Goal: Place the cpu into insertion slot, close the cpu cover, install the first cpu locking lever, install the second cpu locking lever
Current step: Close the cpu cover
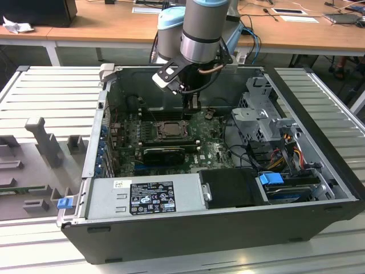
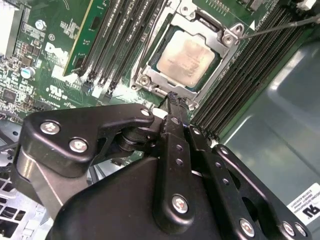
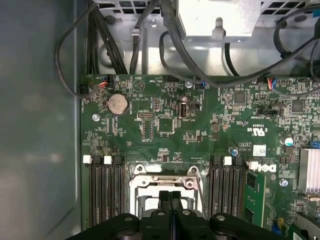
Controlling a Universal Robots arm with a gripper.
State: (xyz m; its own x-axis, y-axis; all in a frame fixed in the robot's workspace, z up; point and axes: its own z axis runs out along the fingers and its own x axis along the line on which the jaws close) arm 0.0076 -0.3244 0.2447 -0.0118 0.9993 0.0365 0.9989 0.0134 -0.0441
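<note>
The cpu [image 2: 187, 54], a pale silver square, lies in the insertion slot [image 1: 170, 130] on the green motherboard. The cpu cover [image 2: 217, 62] lies down over it as a metal frame around the chip. A thin locking lever [image 2: 280, 27] sticks out from one corner of the socket. My gripper [image 2: 172, 98] is shut with nothing between its fingers. Its tips hang right at the socket's edge in both wrist views, above the socket frame [image 3: 165, 181]. In the exterior view the gripper [image 1: 192, 105] reaches down into the open computer case just behind the socket.
Long black memory slots [image 3: 105, 195] flank the socket on both sides. A drive cage [image 1: 262, 114] and cables stand at the exterior view's right, a power supply [image 1: 142, 197] at the front. Case walls [image 1: 100, 131] enclose the board.
</note>
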